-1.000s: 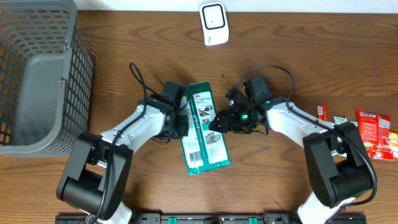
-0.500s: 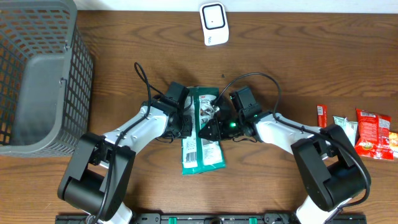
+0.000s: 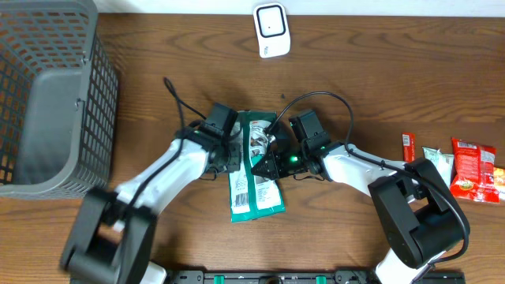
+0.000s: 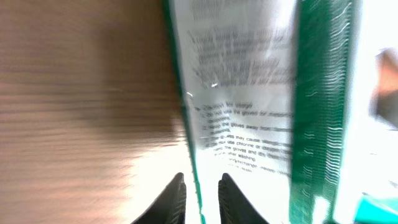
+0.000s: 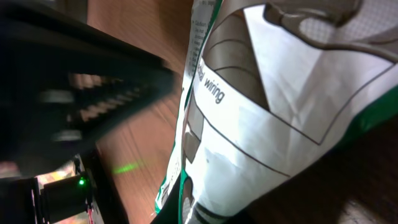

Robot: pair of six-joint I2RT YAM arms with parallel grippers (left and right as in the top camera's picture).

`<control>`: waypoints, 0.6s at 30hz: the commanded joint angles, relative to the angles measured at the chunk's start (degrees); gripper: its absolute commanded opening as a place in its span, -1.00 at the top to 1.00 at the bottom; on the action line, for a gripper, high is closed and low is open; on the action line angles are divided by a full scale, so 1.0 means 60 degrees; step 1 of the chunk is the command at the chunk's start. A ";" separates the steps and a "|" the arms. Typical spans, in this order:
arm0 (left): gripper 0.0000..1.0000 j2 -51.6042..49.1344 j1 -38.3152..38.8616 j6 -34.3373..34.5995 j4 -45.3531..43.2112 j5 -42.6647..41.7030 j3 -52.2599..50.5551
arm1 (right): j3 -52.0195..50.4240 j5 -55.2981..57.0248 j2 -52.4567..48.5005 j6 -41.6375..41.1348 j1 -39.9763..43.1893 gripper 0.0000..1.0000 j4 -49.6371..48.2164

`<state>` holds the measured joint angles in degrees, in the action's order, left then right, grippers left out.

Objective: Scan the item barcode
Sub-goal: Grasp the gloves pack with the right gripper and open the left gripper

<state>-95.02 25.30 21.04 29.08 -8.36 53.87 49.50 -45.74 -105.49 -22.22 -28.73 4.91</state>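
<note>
The green and white packet (image 3: 254, 177) lies in the middle of the tabletop (image 3: 379, 87), with 1 tool on each side of it. Its top half is bent and lifted a little; its low end rests flat on the wood.

The right tool (image 3: 268, 162) is pressed together on the packet's right edge. Its own camera shows the thin film tucked between its tips (image 5: 185, 214).

The left tool (image 3: 233, 155) sits at the packet's left edge. In its own view the 2 tips stand close together with the green edge between them (image 4: 202, 196). The picture is blurry, so I cannot tell if they pinch it or just stand beside it.

The packet looks light, thin and floppy. It will bend and crinkle, and its shiny skin may slip. I think it is best held by a side edge, away from the barcode (image 3: 239, 189), which seems to be near the low left end. Pulling it flat would help the stripes read well.

The white scanner (image 3: 271, 30) stands well apart, at the far edge of the tabletop.
</note>
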 commanded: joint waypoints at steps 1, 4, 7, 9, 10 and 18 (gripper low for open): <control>0.54 0.1792 0.0000 0.0149 0.0419 0.2065 0.0018 | -0.0015 -0.0780 -0.0040 0.0288 0.0168 0.97 0.0047; 0.49 0.2834 -0.0025 0.0470 0.1107 0.3417 0.0018 | -0.0015 -0.1832 -0.0040 0.0801 0.0361 0.97 0.0044; 0.48 0.3636 -0.0270 0.0554 0.1694 0.4277 0.0015 | 0.0000 -0.2208 -0.0033 0.1184 0.0492 0.97 0.0029; 0.46 0.3956 -0.0517 0.0554 0.1898 0.4335 0.0015 | 0.0007 -0.2051 -0.0018 0.1180 0.0554 0.97 0.0029; 0.43 0.4047 -0.0630 0.0546 0.1967 0.4335 0.0015 | 0.0022 -0.1996 -0.0004 0.1184 0.0576 0.97 0.0040; 0.34 0.4014 -0.2306 0.0692 0.2244 0.4022 0.0015 | 0.0058 -0.0124 0.1326 0.1865 0.0630 0.97 0.1071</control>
<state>-70.57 14.85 24.23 42.19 15.40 53.91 49.47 -52.88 -103.57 -14.90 -25.47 9.19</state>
